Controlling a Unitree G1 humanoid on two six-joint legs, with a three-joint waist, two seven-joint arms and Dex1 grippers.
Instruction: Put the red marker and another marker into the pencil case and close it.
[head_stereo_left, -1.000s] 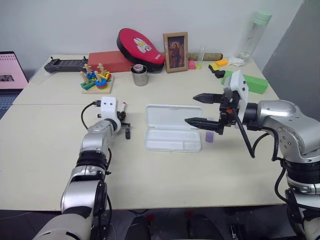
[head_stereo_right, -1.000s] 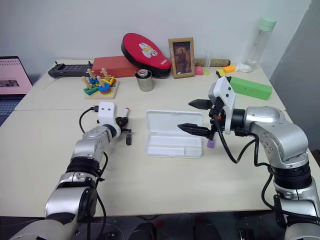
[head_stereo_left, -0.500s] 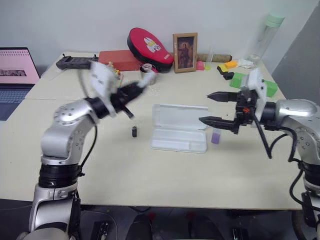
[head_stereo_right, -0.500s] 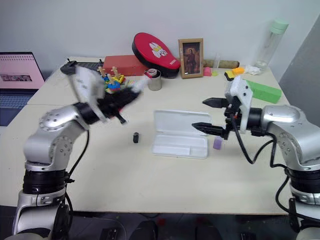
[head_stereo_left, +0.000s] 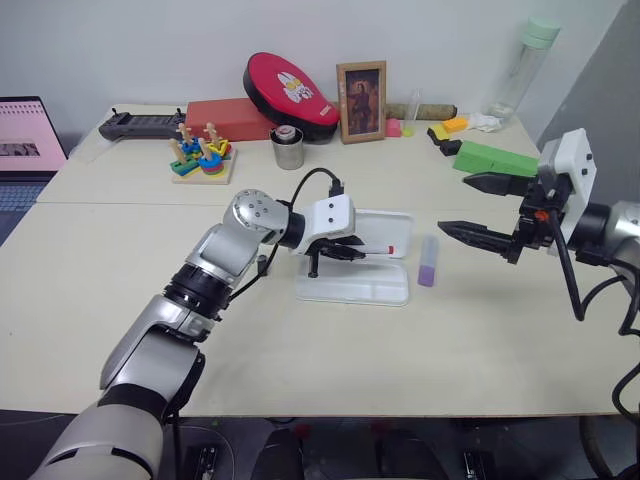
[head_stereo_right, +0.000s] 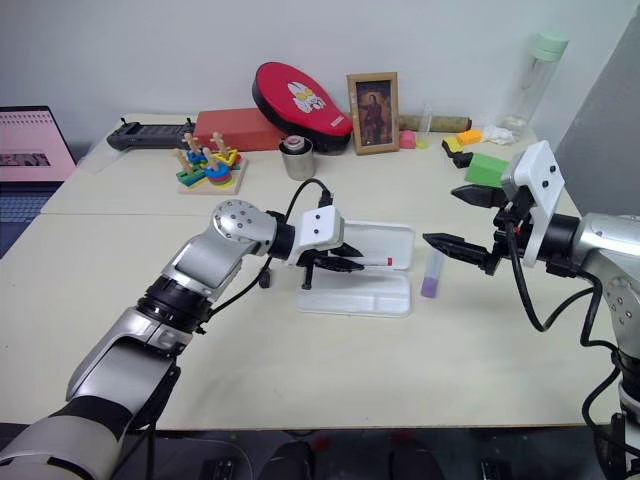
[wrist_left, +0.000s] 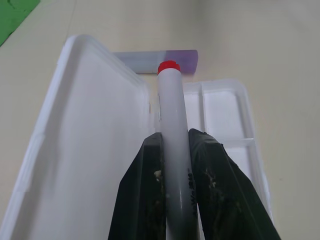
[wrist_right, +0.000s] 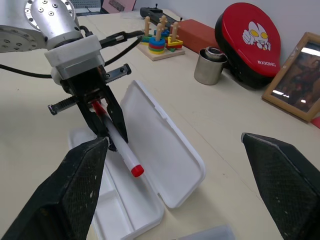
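My left tool (head_stereo_left: 345, 252) has swung in from just left of the pencil case, where it stood a second ago beside the small black cap (head_stereo_right: 266, 281), and now hangs over the pencil case (head_stereo_left: 350, 290). Its two fingers (wrist_left: 145, 200) are clamped on the barrel of the red marker (wrist_left: 172, 150), which sticks out ahead of the tool with its red end leading. The case lies open directly under this tool: the lid leans back on the far side and the shallow divided tray sits on the near side. The marker is held above the case, not yet resting in it; in the left wrist view its length runs along the seam between lid and tray. The purple marker (head_stereo_left: 428, 261) lies flat on the bench just past the tip of the red marker, beside the short end of the case and apart from it. My right tool (head_stereo_left: 495, 212) has drawn back toward the right and a little up, so it now stands well clear of the purple marker instead of hovering over it; its fingers are spread wide and hold nothing. I judge that the pick-up of the first marker is complete and the placing step is at hand: shift over the tray, lower, then release. The second marker and the lid closure remain outstanding.
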